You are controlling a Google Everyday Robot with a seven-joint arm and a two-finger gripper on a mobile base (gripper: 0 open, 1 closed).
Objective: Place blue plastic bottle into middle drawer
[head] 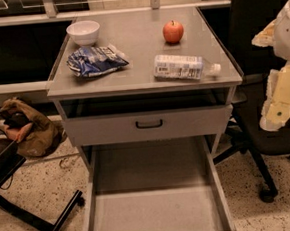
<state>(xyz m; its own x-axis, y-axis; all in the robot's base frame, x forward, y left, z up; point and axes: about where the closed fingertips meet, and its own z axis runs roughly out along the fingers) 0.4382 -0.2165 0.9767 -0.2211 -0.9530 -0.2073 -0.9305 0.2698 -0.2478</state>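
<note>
The blue plastic bottle lies on its side on the right part of the grey cabinet top, white cap pointing right. The middle drawer is pulled out low in front of the cabinet, and its flat grey floor is bare. My gripper is a pale white-and-yellow shape at the right edge, beside and right of the cabinet. It is well apart from the bottle and holds nothing that I can see.
On the top are a white bowl, a blue-and-white snack bag and a red apple. A closed drawer front with a black handle sits above the open tray. A black office chair stands right; a brown bag lies left.
</note>
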